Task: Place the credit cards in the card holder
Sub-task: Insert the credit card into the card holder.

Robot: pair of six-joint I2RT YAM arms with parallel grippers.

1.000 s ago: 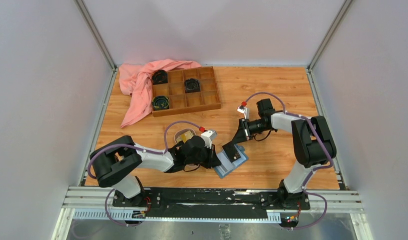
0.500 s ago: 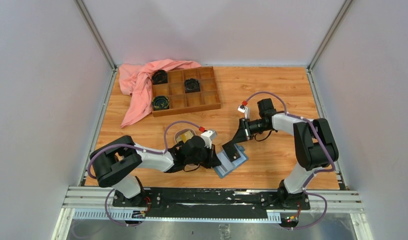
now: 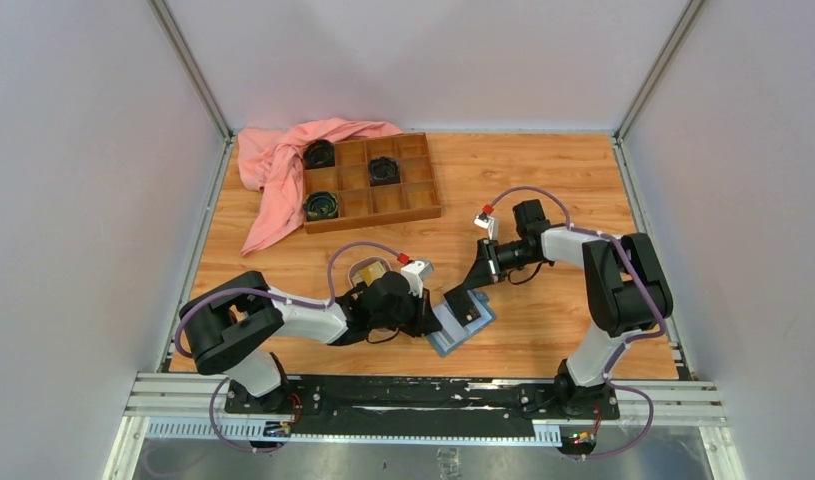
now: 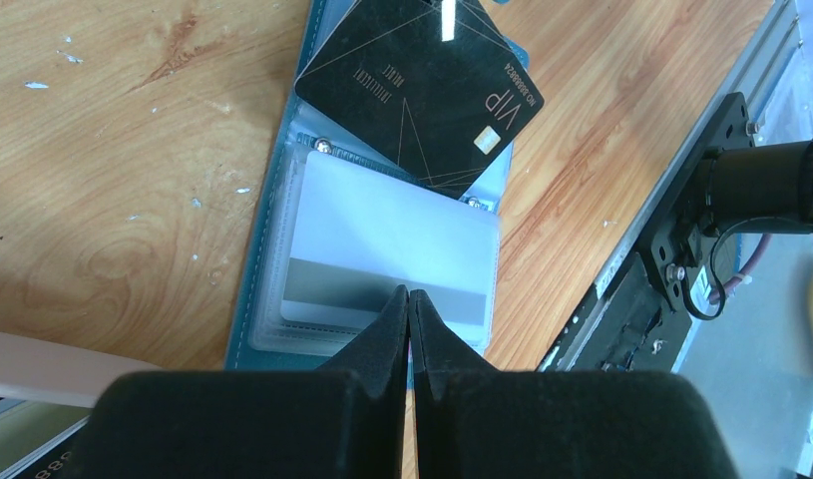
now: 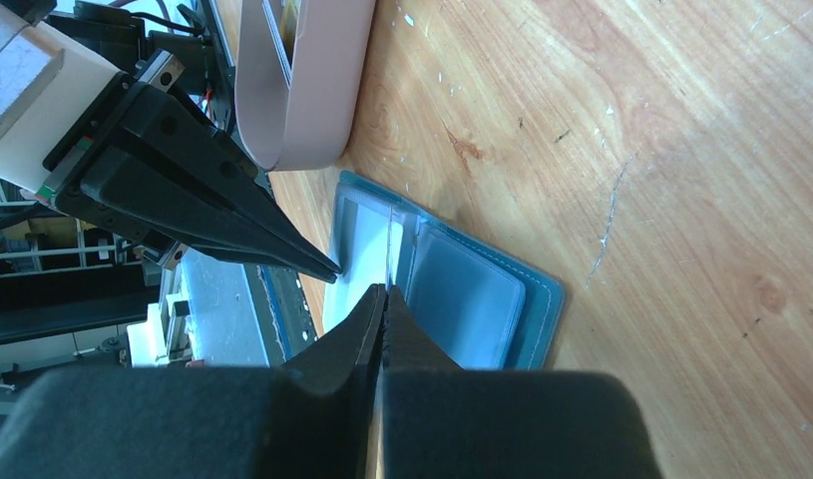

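Here, the left pincer (image 4: 409, 296) has its jaws pressed together on nothing, and its tips rest on a pale grey-white card (image 4: 382, 249) that sits inside a clear sleeve of the card holder (image 4: 260, 261). Opposite it, the right pincer (image 5: 382, 291) is clamped on a black card (image 4: 422, 95). That card shows only as a thin edge in the right wrist view. In the left wrist view its printed face slants across the holder's far half, with one corner overlapping the sleeve that holds the pale card.

The blue card holder lies open and flat on the counter (image 3: 543, 180), close to the near edge and between the two arms. Just behind the left wrist sits a pink dish (image 3: 368, 268) with something yellowish in it, too small to tell what. Well apart, at the far left of the counter, a wooden tray (image 3: 373, 221) holds three dark round objects in separate compartments. A pink cloth (image 3: 273, 170) is draped over the tray's left corner.
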